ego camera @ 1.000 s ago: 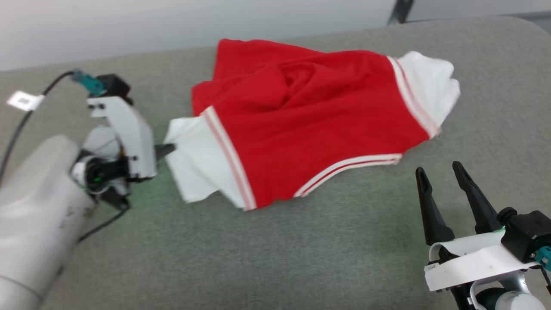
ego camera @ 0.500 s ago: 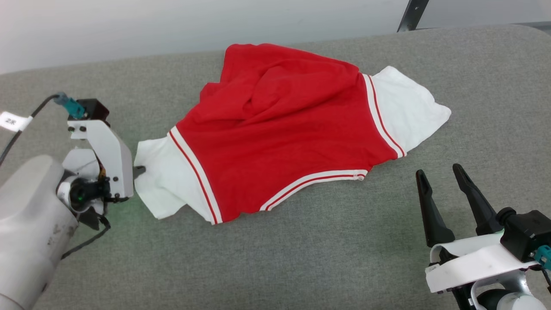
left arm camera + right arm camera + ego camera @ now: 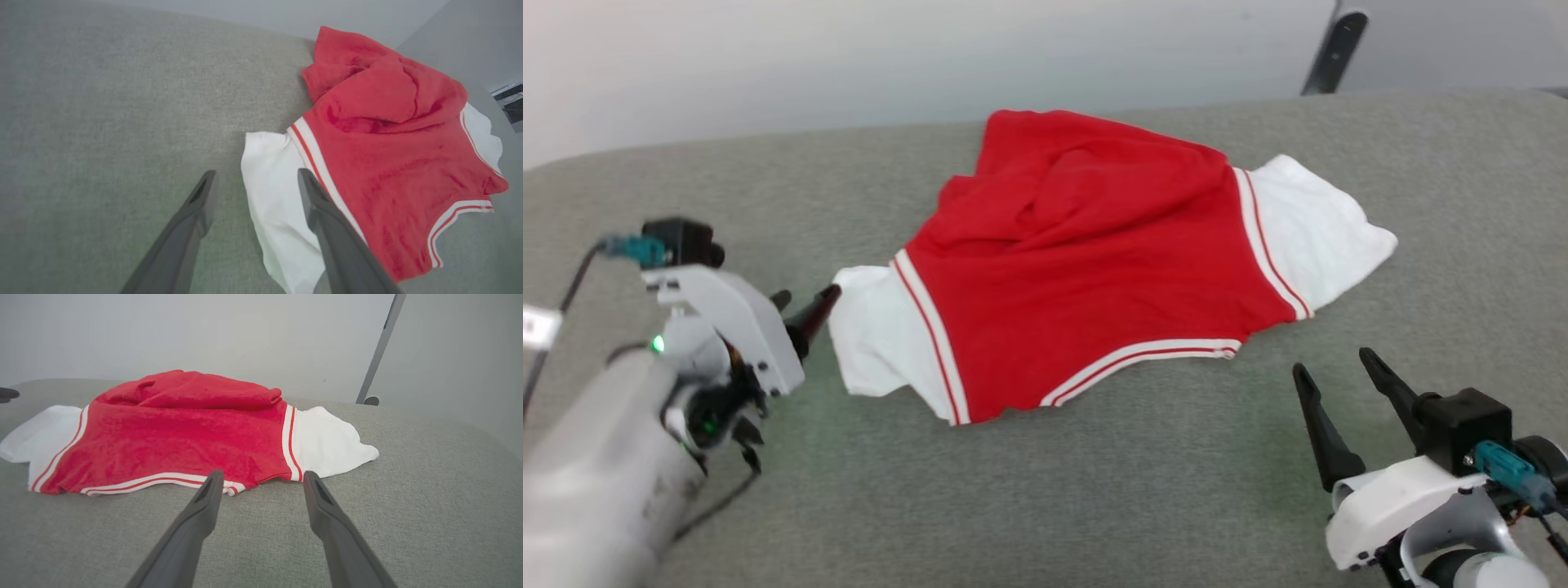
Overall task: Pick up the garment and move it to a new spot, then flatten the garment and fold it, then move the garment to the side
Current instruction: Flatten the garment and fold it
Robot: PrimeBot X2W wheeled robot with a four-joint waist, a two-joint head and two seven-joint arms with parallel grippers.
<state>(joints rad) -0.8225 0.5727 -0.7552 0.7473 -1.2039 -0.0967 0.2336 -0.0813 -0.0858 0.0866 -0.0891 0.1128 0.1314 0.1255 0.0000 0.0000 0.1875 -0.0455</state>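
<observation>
The grey surface (image 3: 1045,490) carries the garment (image 3: 1094,269) toward its back edge, settled now. The red body is rumpled into a ridge and a white sleeve lies out on each side. My left gripper (image 3: 256,175) was pinching the left sleeve (image 3: 874,335) half a second ago. It's let go now, fingers spread wide, tips right at the sleeve's edge. Right gripper (image 3: 1331,363) hovers near the hem, fingers parted, empty. I'd call the relocation done, and flattening comes next.
</observation>
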